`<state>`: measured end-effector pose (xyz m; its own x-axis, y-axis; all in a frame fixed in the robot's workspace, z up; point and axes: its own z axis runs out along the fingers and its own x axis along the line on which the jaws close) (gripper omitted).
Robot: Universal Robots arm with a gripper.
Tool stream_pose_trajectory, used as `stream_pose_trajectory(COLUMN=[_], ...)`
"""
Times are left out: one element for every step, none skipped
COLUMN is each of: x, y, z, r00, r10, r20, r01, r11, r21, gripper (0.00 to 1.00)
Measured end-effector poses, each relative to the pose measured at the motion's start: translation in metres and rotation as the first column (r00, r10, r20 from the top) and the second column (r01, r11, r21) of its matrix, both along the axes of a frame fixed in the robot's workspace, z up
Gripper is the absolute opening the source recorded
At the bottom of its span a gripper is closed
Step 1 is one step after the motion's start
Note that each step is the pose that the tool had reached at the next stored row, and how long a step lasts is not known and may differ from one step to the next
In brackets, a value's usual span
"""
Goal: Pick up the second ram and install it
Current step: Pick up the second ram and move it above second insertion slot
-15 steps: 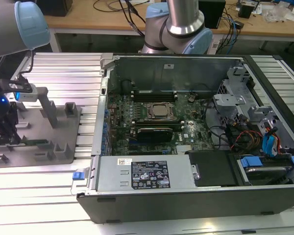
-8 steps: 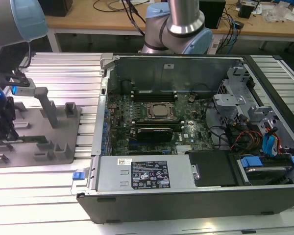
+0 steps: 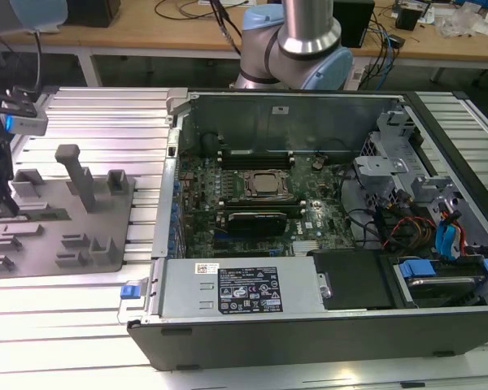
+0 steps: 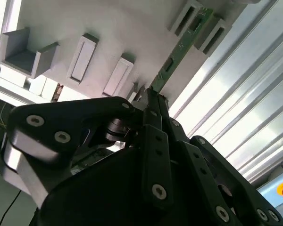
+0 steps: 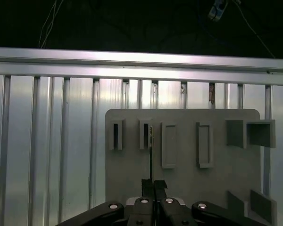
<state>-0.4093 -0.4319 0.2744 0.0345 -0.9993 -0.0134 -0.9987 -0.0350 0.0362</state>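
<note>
Second ram (image 4: 181, 44): you hold it in the air, long edge down, above the grey fixture plate (image 4: 132, 28), far out at the exterior view's left and well apart from the computer case.
Its far end: free in the air above the plate, beside a slotted holder (image 4: 212, 34); in the first wrist view the stick is a thin line running from beside that holder straight to the fingertips.
Its middle: between the gripper's fingers.
Gripper (image 5: 153, 184): your fingers are drawn together and clamped on the middle of the stick, one on each face, in both wrist views.
Fixture plate contents: further slotted blocks sit in a row beside that holder, a box-shaped pocket (image 5: 259, 133) is at one corner, and a tall post (image 3: 75, 175) stands upright near the middle.
Tabletop (image 3: 89, 114): ribbed aluminium that carries both the plate and the case, side by side.
Computer case (image 3: 309, 337): it lies on its side with the cover off, towards the exterior view's right of the plate.
Inside the case: a green motherboard (image 3: 203, 175) with the processor (image 3: 266, 184) near its centre, and a wide black card (image 3: 260, 219) just in front of it.
Case front: a labelled power supply (image 3: 244, 288) lies along the near wall.
Case right side: a grey drive cage (image 3: 390, 175), red and black cables (image 3: 398, 227) and blue drive tabs (image 3: 415, 268).
</note>
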Motion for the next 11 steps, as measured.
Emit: stream_pose_trajectory(x=[0.0, 0.0, 0.0, 0.0, 0.0, 0.0, 0.0, 0.0, 0.0, 0.0, 0.0], y=[0.0002, 0.0005, 0.0006, 0.0009, 0.0011, 0.0015, 0.0017, 0.0019, 0.0021, 0.0025, 0.0032], z=[0.0045, 0.0077, 0.0117, 0.02, 0.0263, 0.035, 0.0389, 0.0419, 0.0467, 0.0516, 0.0603], r00=[1.0, 1.0, 1.0, 1.0, 1.0, 1.0, 1.0, 1.0, 1.0, 1.0, 1.0], r10=[0.0, 0.0, 0.0, 0.0, 0.0, 0.0, 0.0, 0.0, 0.0, 0.0, 0.0], r20=[-0.0001, 0.0, 0.0, 0.0, -0.0001, -0.0001, 0.0, -0.0001, -0.0001, -0.0001, -0.0001], r01=[0.0, 0.0, 0.0, 0.0, 0.0, 0.0, 0.0, 0.0, 0.0, 0.0, 0.0], r11=[1.0, 1.0, 1.0, 1.0, 1.0, 1.0, 1.0, 1.0, 1.0, 1.0, 1.0], r21=[-0.0001, 0.0, 0.0, -0.0001, -0.0001, 0.0, 0.0, -0.0001, -0.0001, -0.0003, -0.0004], gripper=[0.09, 0.09, 0.09, 0.09, 0.09, 0.09, 0.09, 0.09, 0.09, 0.09, 0.09])
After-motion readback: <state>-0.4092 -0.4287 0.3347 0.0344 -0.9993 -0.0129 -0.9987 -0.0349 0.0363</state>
